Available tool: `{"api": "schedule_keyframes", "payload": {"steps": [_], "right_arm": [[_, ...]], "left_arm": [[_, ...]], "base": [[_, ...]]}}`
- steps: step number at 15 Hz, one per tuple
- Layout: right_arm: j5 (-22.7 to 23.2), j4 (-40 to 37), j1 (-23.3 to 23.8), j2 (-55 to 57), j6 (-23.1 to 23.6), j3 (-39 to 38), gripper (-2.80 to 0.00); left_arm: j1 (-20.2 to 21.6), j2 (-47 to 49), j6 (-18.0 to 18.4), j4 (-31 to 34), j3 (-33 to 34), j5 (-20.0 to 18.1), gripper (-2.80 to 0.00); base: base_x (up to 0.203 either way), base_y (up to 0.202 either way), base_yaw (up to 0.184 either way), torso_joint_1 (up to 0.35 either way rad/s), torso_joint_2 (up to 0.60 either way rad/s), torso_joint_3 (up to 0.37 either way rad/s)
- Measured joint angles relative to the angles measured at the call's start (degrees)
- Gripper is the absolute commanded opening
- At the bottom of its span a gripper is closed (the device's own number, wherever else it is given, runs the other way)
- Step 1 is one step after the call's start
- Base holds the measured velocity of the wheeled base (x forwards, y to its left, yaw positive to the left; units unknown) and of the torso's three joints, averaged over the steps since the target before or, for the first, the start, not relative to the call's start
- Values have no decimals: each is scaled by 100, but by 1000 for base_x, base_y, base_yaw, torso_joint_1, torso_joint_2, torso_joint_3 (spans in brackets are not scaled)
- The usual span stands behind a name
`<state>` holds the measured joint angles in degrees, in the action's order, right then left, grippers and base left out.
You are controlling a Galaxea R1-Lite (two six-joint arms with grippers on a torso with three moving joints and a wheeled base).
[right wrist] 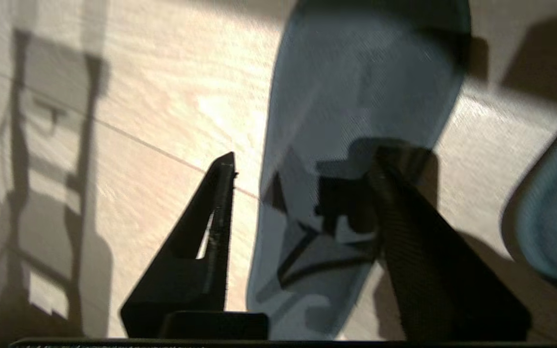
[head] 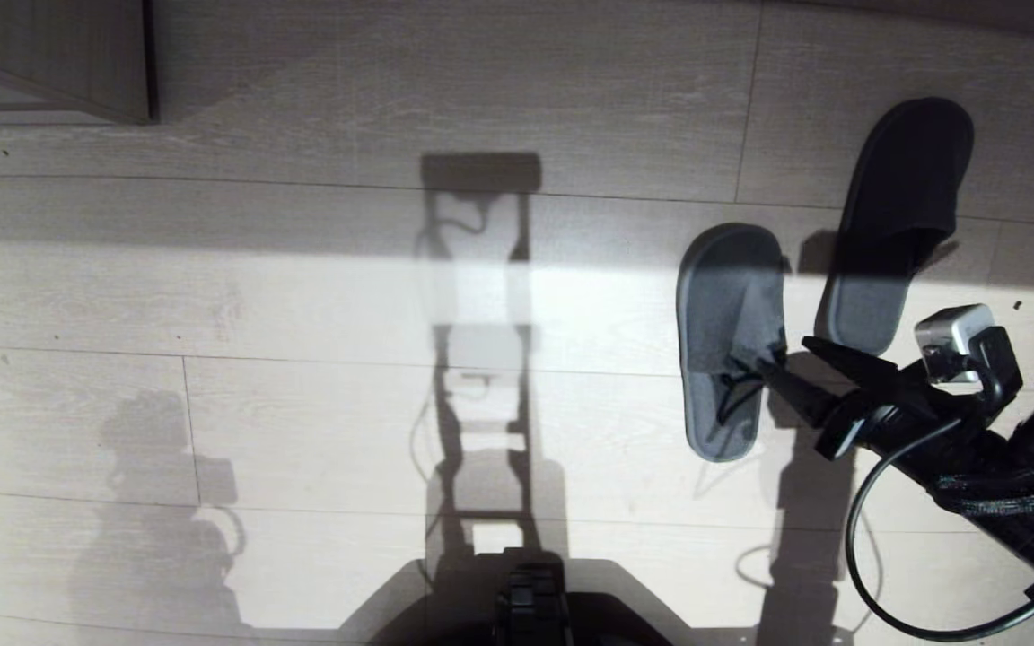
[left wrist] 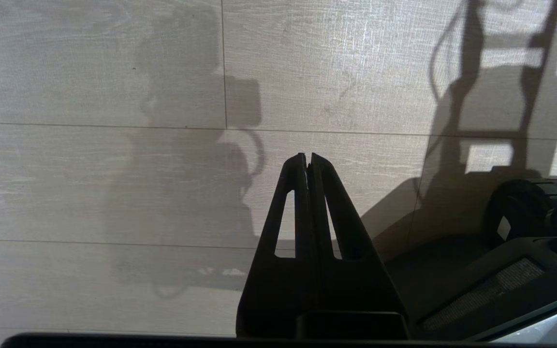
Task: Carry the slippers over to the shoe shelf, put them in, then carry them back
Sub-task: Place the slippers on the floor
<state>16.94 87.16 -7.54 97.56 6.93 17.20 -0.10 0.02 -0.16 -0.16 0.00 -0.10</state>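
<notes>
While the left gripper (left wrist: 307, 157) hung pressed together above the floor (head: 302, 296), the right gripper (head: 782, 354) straddled the near slipper (head: 728, 341), fingers apart; its mate (head: 898, 220) lay at two o'clock.

A pale wood-grain plank floor (head: 302, 296) is seen across the whole head view, with thin dark seams between the boards. A bright band of light is cast across the middle, while the upper part is left in shade. A taupe furniture corner (head: 77, 63) is seen at upper left.
</notes>
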Motion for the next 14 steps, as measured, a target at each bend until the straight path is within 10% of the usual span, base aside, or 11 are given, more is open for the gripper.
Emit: {"api": "schedule_keyframes", "payload": {"steps": [6, 14], "right_arm": [[-1490, -4, -767, 731, 105, 1020, -280], [-1556, -10, -600, 1754, 516, 1930, -280]], "left_arm": [[0, 0, 0, 0, 0, 2, -280], [2, 0, 0, 0, 0, 0, -280]], "base": [[0, 0, 0, 0, 0, 0], [0, 0, 0, 0, 0, 0]]}}
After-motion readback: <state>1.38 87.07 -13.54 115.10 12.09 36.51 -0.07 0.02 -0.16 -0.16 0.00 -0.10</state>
